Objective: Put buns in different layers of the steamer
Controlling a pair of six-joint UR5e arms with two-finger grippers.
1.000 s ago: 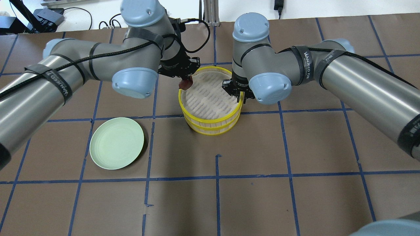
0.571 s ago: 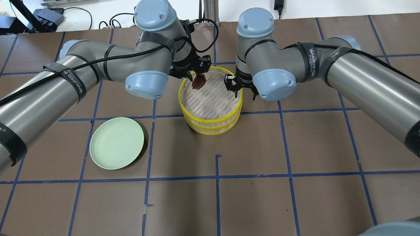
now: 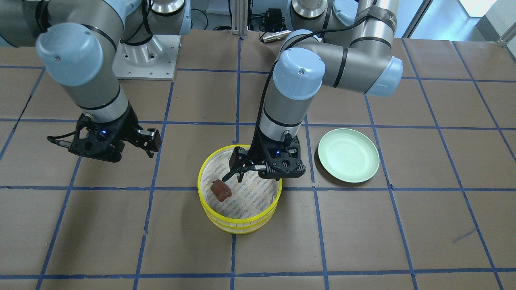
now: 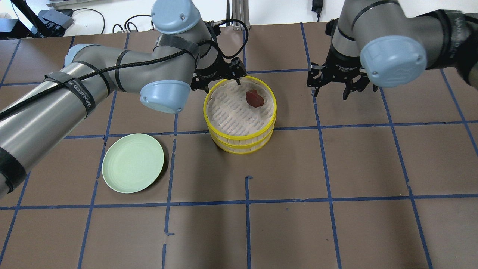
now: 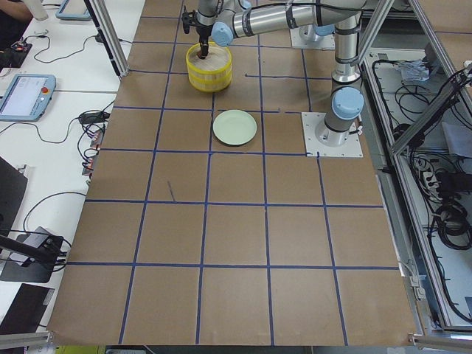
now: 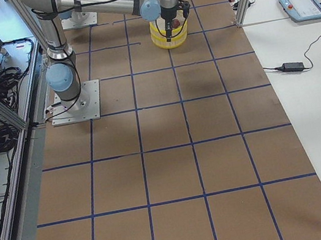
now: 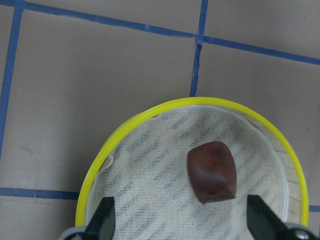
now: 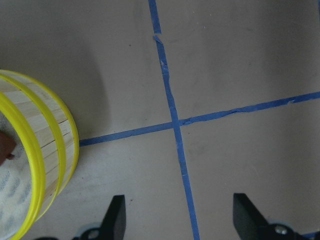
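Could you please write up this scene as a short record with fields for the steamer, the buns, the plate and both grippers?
steamer: two yellow-rimmed layers, stacked
red bun: lying on the top layer's floor, touching no fingers
white bun: not visible in any view
plate: on the robot's left of the steamer, apart from it
left gripper: open, over the top layer, holding nothing
right gripper: open, over the table right of the steamer, holding nothing

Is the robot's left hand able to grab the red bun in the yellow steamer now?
Probably yes. The left hand hangs open above the top steamer layer, the red bun lies uncovered there, and nothing sits between them.
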